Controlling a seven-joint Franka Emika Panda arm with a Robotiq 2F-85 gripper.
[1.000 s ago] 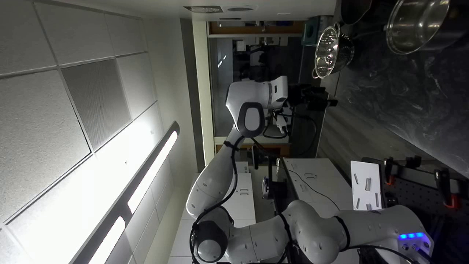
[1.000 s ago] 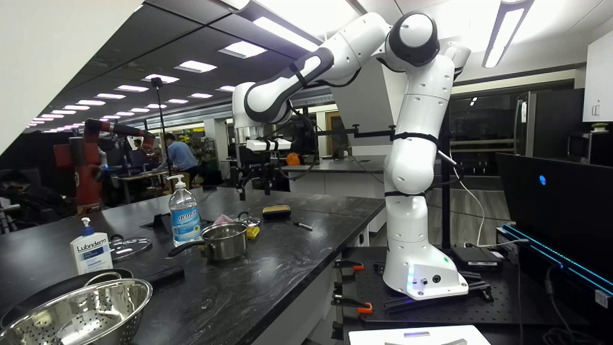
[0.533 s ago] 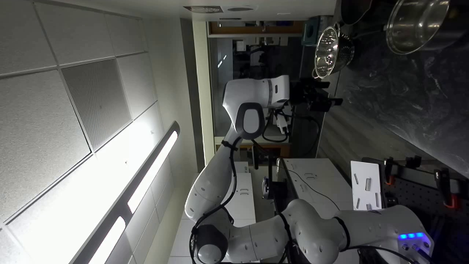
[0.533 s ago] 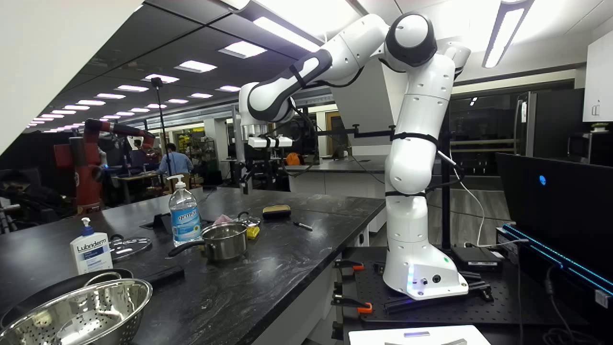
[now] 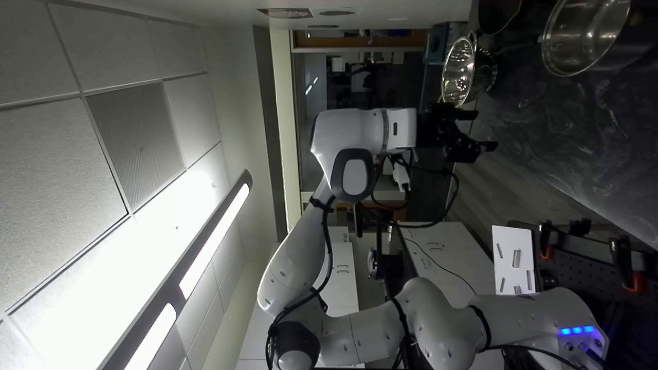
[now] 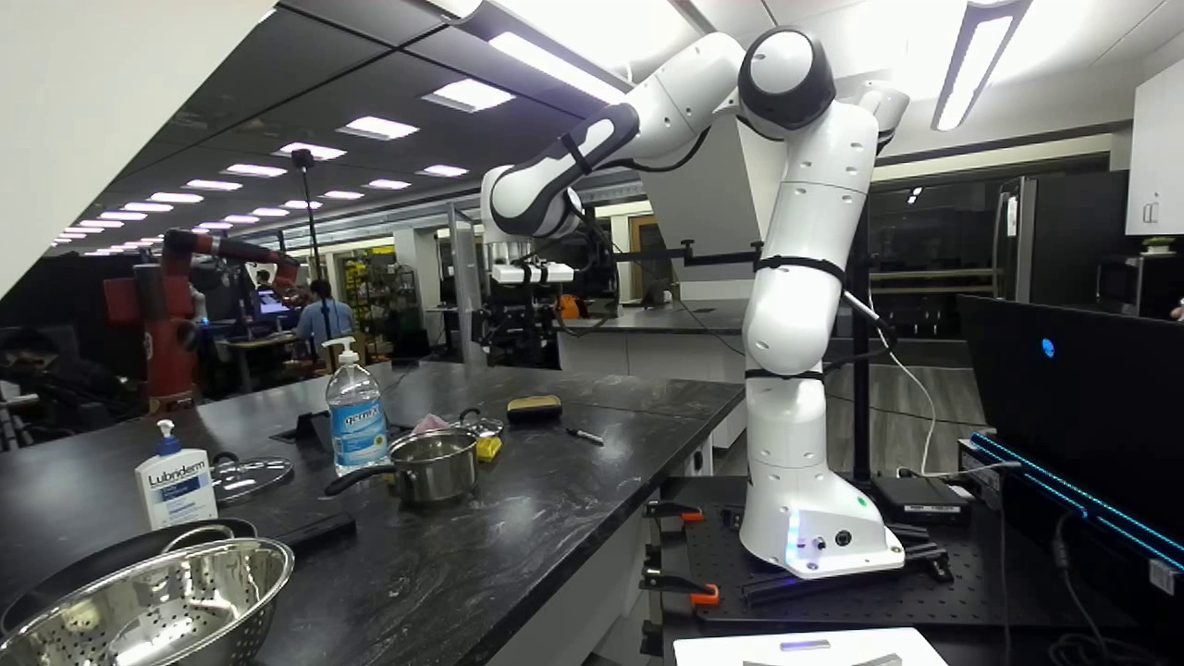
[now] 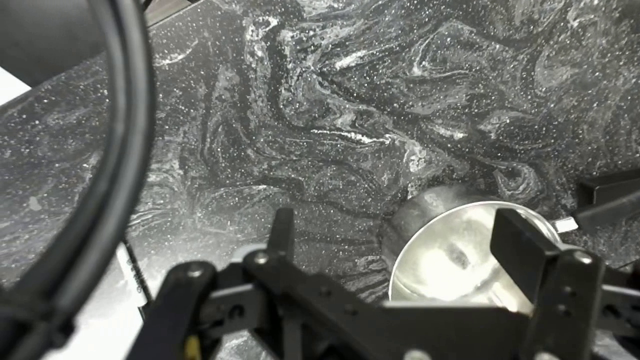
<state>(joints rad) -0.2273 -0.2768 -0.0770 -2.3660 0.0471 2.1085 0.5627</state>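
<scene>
Note gripper spread wide, gripping nothing. Locate saucepan below, at four o'clock in wrist view. If descending, probably best to align above first, then approach slowly.

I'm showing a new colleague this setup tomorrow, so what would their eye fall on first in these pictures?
Probably the big white robot arm, arching over the dark countertop in an exterior view. Its open black pincer hangs above that countertop, apart from the shiny saucepan that the wrist view shows partly hidden behind it. The gleaming colander, at the lower left of an exterior view, may come next.
</scene>
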